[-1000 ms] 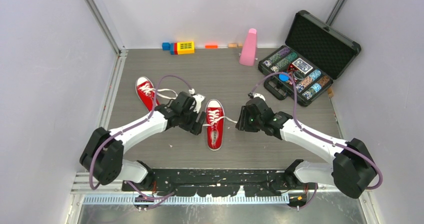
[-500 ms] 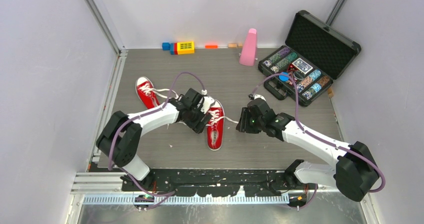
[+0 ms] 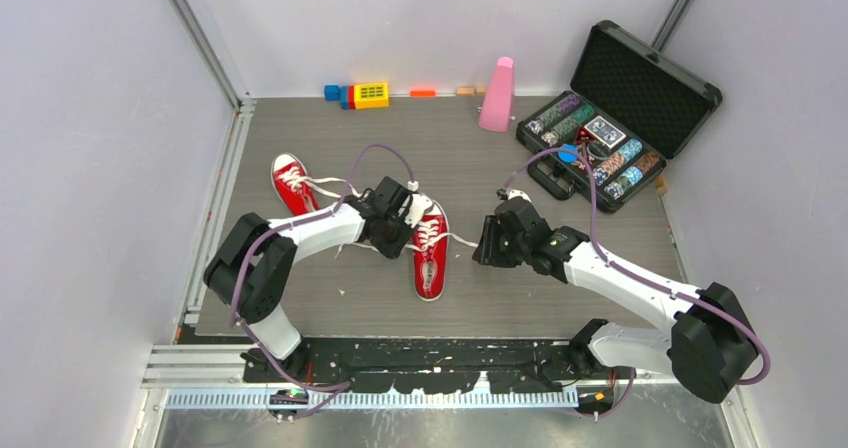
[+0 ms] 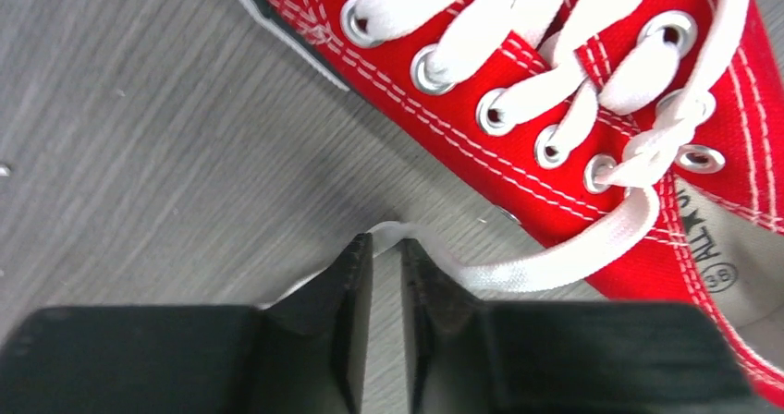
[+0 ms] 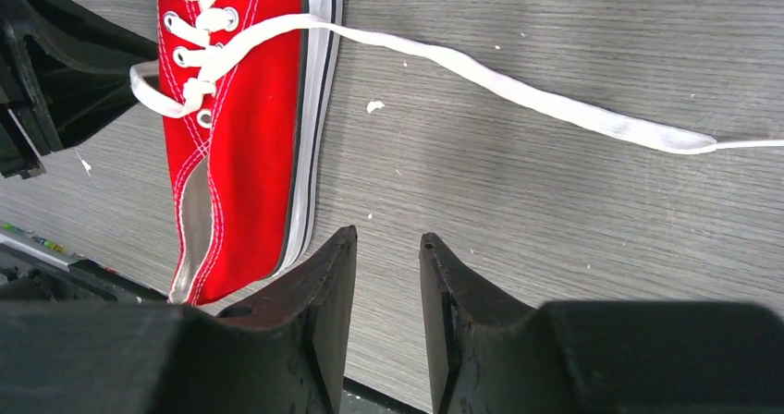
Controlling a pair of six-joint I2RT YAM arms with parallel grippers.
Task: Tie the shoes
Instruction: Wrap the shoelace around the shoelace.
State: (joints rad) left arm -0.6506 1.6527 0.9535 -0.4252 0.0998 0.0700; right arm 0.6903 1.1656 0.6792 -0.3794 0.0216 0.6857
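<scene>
Sneakers in red canvas are sitting on the grey surface. The near shoe is lying between the two arms with its toe pointing away from the bases, and the far shoe is resting off to the left behind it, laces loose. From the near shoe's top eyelets a white lace end is running out to the left tool, which is hanging just beside the shoe's left flank, tips down near the surface. Its jaws are standing only a narrow slit apart, with grey surface showing through the slit. The lace is bending across the very fingertips, and a firm pinch is not showing. The other lace end is trailing flat across the surface towards the right tool, which is hovering near the shoe's right side with its jaws a modest gap apart and nothing between them. The left arm is folding sharply at its elbow and reaching rightward, while the right arm is stretching from its base up and leftward, wrist tilting down. Farther back on the right, a black case is lying open, holding rows of poker chips around a small patterned box. A pink tapered object and coloured toy blocks are standing along the back wall.
</scene>
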